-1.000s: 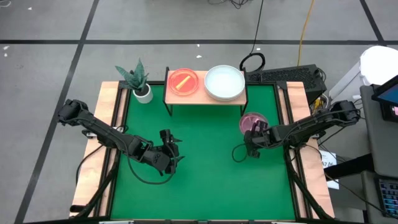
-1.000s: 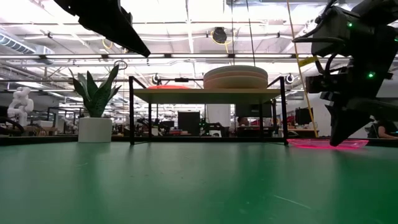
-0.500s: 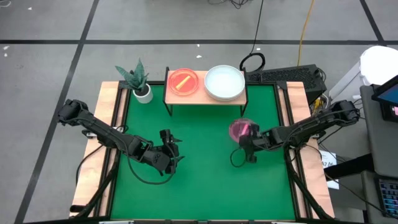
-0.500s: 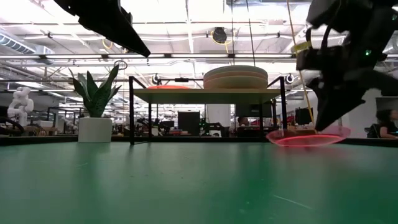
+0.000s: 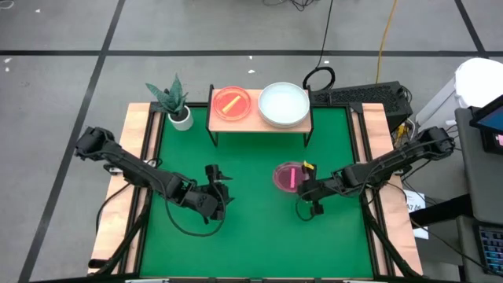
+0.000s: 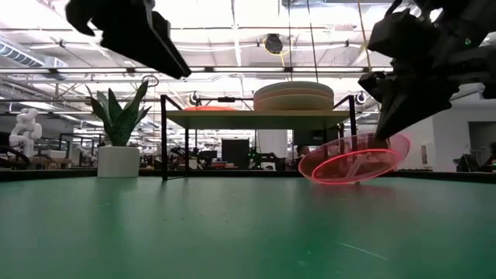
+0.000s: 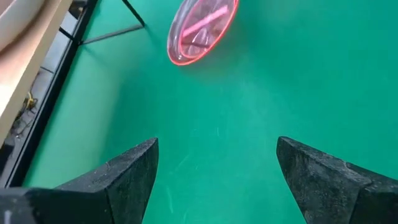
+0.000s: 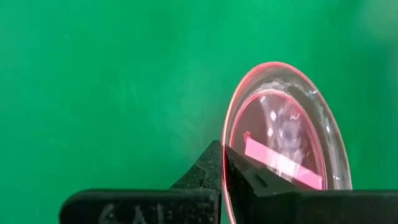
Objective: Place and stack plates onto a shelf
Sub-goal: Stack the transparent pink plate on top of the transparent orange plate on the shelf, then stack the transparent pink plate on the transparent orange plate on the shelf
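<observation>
— Where is the pink translucent plate [image 5: 288, 176] relative to the shelf [image 5: 259, 118]?

— In front of the shelf, nearer its right legs than its left, held clear of the green mat [image 5: 251, 236]. In the low view the plate [image 6: 354, 160] hangs tilted above the mat, below the level of the shelf top [image 6: 256, 116]. The right gripper [image 5: 308, 187] has its fingers clamped on the plate's rim; the right wrist view shows the rim [image 8: 227, 149] pinched between the two dark fingers [image 8: 214, 168].

— What already sits on the shelf?

— On its left half lies an orange-red translucent plate with a stripe [image 5: 231, 103]. On its right half is a stack of pale opaque plates [image 5: 284, 104], seen from the side as a low pile [image 6: 293, 95].

— Anything around the shelf that crowds it?

— A potted plant [image 5: 174, 102] stands just beside the shelf's left end, at the mat's corner. Behind the shelf's right end, off the mat, lie a dark keyboard [image 5: 361, 96] and a looped black cable [image 5: 318, 77]. The shelf's thin black legs [image 6: 353, 138] stand between the held plate and the space under the top.

— And the other arm?

— The left gripper [image 5: 218, 191] hovers over the mat well in front of the shelf's left half, its fingers spread apart and holding nothing; its wrist view shows both fingers [image 7: 130, 171] wide open with the plate [image 7: 200, 29] far ahead.
</observation>
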Tool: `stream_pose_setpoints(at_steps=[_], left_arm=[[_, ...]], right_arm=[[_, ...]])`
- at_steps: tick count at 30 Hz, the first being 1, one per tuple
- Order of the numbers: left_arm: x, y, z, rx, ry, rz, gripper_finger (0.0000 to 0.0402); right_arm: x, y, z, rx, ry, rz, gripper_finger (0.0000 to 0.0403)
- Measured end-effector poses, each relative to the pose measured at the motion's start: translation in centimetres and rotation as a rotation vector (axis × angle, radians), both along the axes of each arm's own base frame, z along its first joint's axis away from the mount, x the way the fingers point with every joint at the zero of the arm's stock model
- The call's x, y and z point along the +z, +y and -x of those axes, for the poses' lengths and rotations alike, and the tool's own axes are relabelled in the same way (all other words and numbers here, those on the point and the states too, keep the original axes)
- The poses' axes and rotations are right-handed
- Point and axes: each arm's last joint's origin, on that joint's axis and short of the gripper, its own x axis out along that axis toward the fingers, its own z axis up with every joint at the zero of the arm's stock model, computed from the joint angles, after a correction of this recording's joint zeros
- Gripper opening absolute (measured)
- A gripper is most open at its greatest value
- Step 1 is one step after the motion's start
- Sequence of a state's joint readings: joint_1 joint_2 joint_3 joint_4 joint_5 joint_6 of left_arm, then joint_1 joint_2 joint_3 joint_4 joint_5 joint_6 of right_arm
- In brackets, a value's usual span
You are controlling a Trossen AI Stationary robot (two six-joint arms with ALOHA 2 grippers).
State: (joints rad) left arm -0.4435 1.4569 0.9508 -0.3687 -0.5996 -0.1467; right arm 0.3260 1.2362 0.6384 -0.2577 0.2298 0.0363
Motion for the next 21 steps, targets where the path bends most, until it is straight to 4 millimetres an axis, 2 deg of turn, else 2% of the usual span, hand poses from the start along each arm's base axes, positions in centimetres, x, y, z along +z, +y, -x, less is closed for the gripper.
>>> stream_pose_setpoints(at_steps=[6, 11, 16, 21], left_arm=[[-1.6, -0.6, -1.6, -0.063, 0.001, -0.063, 0.0328], [-3.3, -0.6, -3.7, -0.202, 0.016, -0.181, 0.0328], [-6.2, 0.5, -6.4, -0.316, 0.027, -0.21, 0.0328], [-7.9, 1.3, -7.1, -0.298, 0.069, -0.223, 0.0328]], right_arm=[[-0.3, 0.1, 0.1, 0.017, 0.007, -0.005, 0.0], [0.1, 0.4, -0.4, 0.08, -0.049, -0.054, 0.0], [0.1, 0.4, -0.4, 0.098, -0.048, -0.036, 0.0], [-0.7, 0.4, 0.1, 0.01, 0.046, -0.083, 0.0001]])
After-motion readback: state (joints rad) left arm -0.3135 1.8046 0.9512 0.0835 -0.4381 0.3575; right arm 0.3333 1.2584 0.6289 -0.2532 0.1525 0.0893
